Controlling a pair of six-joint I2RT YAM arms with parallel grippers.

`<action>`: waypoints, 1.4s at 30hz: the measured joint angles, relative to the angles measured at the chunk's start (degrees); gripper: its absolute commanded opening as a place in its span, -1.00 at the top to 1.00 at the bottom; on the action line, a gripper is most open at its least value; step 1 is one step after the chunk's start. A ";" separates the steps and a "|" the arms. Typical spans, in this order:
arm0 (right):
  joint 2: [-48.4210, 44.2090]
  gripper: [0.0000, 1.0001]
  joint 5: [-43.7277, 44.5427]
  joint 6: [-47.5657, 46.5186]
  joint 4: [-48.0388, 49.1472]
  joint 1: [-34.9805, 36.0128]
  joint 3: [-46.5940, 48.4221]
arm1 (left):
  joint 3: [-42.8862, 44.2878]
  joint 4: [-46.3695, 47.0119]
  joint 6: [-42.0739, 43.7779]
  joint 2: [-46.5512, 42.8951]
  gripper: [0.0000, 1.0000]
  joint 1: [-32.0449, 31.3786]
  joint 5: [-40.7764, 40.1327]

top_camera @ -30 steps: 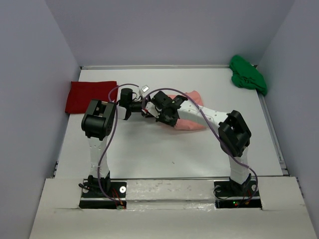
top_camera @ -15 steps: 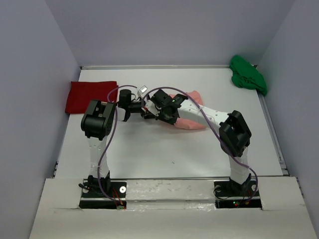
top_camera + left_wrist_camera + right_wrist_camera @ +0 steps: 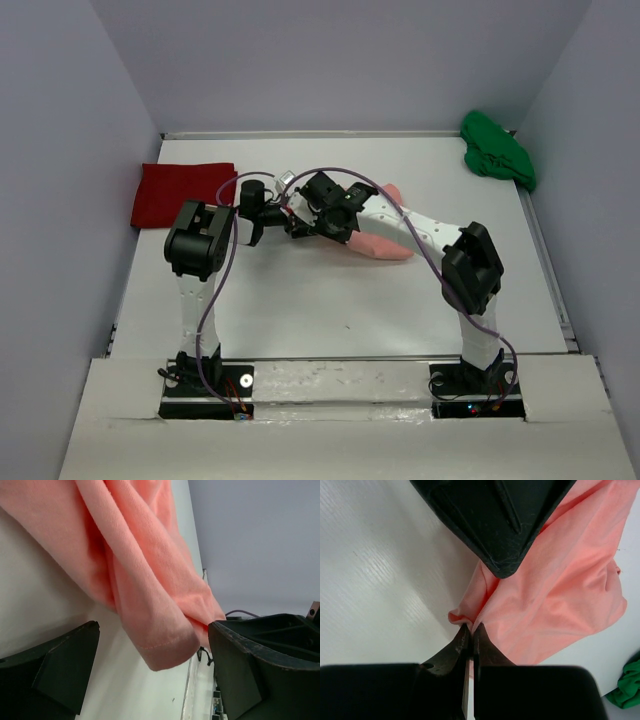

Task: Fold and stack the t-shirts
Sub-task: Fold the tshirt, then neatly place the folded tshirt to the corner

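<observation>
The salmon-pink t-shirt (image 3: 385,243) lies rumpled at the table's middle, partly under my right arm. My right gripper (image 3: 470,628) is shut on a bunched edge of this t-shirt (image 3: 555,590) and holds it lifted. My left gripper (image 3: 152,630) stands wide open, and a hemmed fold of the pink t-shirt (image 3: 145,590) hangs between its fingers (image 3: 55,670) with a gap on the left side. From above, the left gripper (image 3: 280,214) and the right gripper (image 3: 303,222) almost meet. The deep red t-shirt (image 3: 182,192) lies folded flat at the left. The bright green t-shirt (image 3: 497,148) sits crumpled at the back right.
Grey walls close the table on the left, back and right. A raised rail (image 3: 340,133) runs along the table's far edge. The arm bases (image 3: 205,385) stand at the near edge, and a purple cable (image 3: 222,270) loops beside the left arm.
My left gripper has opened and let go of the pink t-shirt. My right gripper, still shut on the cloth, has shifted a little toward the back.
</observation>
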 measured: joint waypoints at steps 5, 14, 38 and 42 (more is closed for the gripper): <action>0.22 1.00 -0.02 0.04 -0.33 0.09 0.00 | 0.87 5.42 -5.18 2.56 -0.98 -1.33 0.26; 0.79 1.00 -0.44 0.13 -0.59 2.56 -0.02 | 3.87 17.16 -16.44 7.72 -0.98 -2.75 1.22; 0.79 1.00 -0.37 0.20 -0.70 4.87 -0.46 | 5.75 15.26 -14.10 8.50 1.00 -3.52 1.40; 0.79 -0.41 -0.55 0.13 -0.81 4.87 -0.46 | 5.77 14.67 -13.07 8.50 1.00 -3.52 1.60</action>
